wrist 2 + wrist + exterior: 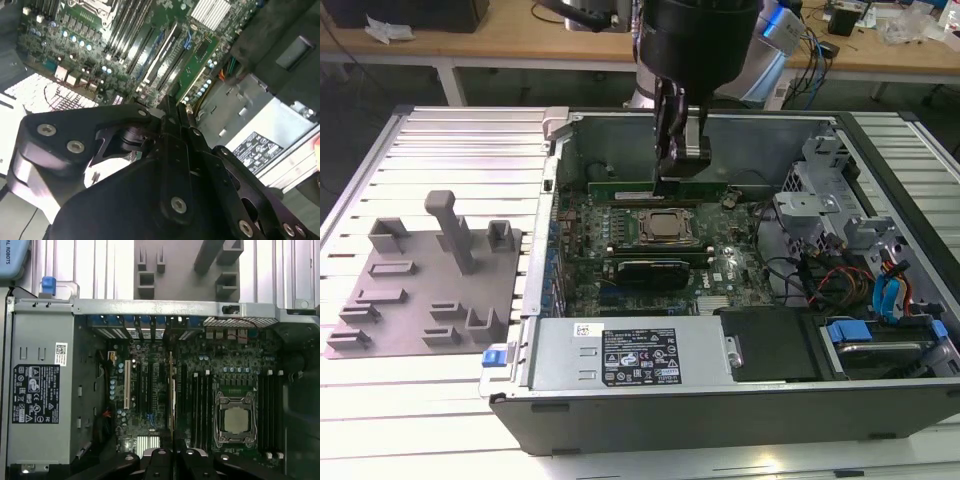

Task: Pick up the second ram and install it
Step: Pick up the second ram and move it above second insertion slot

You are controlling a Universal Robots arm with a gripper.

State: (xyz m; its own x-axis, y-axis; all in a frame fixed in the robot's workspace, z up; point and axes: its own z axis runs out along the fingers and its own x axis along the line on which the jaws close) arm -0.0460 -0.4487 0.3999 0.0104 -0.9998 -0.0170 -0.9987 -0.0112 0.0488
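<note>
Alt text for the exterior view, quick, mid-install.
A black robot gripper holds a long thin green memory stick low inside an open computer case, by the silver processor socket. A grey plastic tray lies at the exterior view's left.

2nd ram [171,385] above motherboard [235,365], tray [410,300] at exterior view's left

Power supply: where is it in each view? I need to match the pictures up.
Exterior view: the power supply lies along the case's near wall, toward the exterior view's left.
First wrist view: the labelled grey box beside the motherboard's expansion slots.
Second wrist view: the labelled grey box past the motherboard's edge.
Shared landmark: the green motherboard.
</note>
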